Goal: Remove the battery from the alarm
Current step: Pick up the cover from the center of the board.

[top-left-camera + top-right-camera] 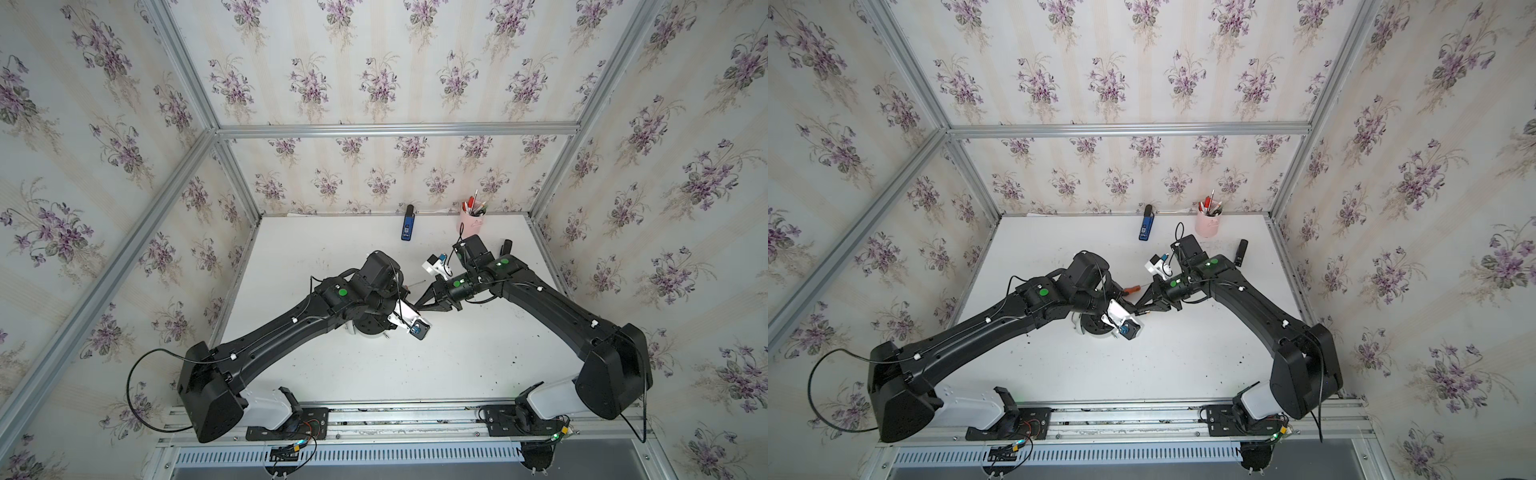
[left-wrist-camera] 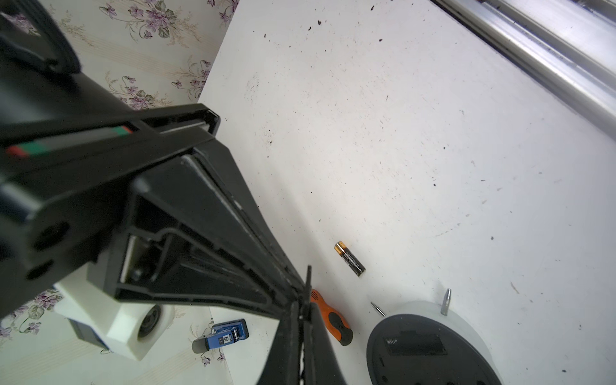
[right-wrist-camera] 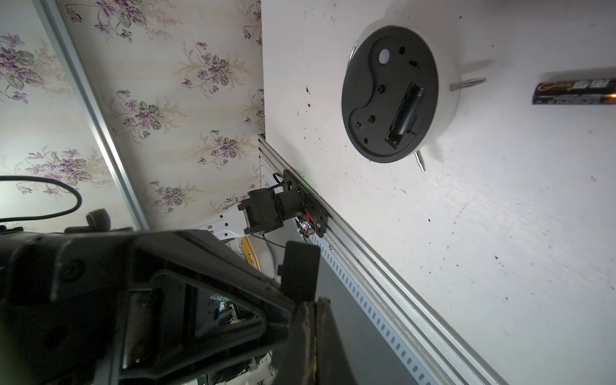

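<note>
Battery [image 2: 349, 258] already out, we see it flat on table [image 2: 416, 133] near face-down alarm [image 3: 390, 93], bay empty. Looks light, rigid, slick, rolls easy, so we'd pinch mid-body across width. Left gripper [image 2: 305, 300], right gripper [image 3: 311, 305]: jaws almost shut, a flat black piece held at the tips.

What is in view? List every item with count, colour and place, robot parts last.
alarm: 1, white, black back, face down on the table, battery bay empty
battery: 1, black, gold end, on the table apart from the alarm
screwdriver: 1, orange and black, near the alarm
blue device: 1, blue and black, table's back edge
pen cup: 1, pink, back of table
black block: 1, near the pen cup
flat black piece: 1, at the gripper tips, holder unclear
table: 1, white
left gripper: 1, black, shut, by the alarm
right gripper: 1, black, shut, tip near the left gripper's
</note>
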You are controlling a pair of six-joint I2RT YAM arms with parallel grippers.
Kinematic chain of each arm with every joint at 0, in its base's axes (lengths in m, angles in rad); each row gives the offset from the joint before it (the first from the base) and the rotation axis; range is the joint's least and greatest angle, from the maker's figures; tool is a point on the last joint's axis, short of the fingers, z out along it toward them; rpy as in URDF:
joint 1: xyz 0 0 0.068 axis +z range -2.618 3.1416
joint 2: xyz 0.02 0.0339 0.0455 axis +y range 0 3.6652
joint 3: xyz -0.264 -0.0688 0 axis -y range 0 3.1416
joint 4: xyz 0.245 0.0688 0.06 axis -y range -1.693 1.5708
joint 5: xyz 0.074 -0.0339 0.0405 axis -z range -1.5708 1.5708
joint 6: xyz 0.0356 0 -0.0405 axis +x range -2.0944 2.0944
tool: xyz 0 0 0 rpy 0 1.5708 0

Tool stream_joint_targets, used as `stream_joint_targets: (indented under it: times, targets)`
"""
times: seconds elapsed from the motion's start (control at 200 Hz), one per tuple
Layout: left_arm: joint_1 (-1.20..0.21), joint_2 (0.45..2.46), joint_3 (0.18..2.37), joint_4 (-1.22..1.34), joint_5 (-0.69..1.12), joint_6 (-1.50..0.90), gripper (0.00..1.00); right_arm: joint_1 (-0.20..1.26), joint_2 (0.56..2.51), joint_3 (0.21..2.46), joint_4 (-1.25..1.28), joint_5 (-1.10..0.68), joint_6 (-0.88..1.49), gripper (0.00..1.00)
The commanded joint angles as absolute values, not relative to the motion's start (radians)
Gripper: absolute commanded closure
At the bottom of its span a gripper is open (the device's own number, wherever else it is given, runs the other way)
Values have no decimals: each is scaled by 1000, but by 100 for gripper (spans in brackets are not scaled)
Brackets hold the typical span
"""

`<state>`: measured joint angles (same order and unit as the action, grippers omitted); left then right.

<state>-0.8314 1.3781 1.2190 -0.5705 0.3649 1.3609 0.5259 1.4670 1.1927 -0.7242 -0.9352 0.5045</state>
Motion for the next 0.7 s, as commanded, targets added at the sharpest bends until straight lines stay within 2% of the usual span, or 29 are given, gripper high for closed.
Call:
stream_joint_targets:
  times: [0.0,0.22,0.31,0.37,0.415,0.5,0.609,0.694]
  targets:
    - [-834,1381,1224,-573,364,1376,98,531,1470,1197,-700,-1011,503,100]
    - [-849,1373,1204,-566,327,1365,100,530,1466,1202,-681,-1024,521,100]
    - [-854,1370,1203,-567,321,1360,100,531,1465,1199,-660,-1034,535,87]
    - [-854,1368,1207,-571,317,1351,100,530,1465,1199,-646,-1042,547,69]
    - [-856,1367,1211,-573,316,1346,100,531,1468,1208,-649,-1042,546,63]
    - [-856,1363,1214,-578,314,1334,100,529,1472,1227,-655,-1037,542,45]
    - [-857,1356,1223,-588,312,1300,100,506,1480,1272,-697,-1000,512,35]
    - [-851,1356,1262,-584,272,1160,100,451,1480,1326,-765,-925,472,32]
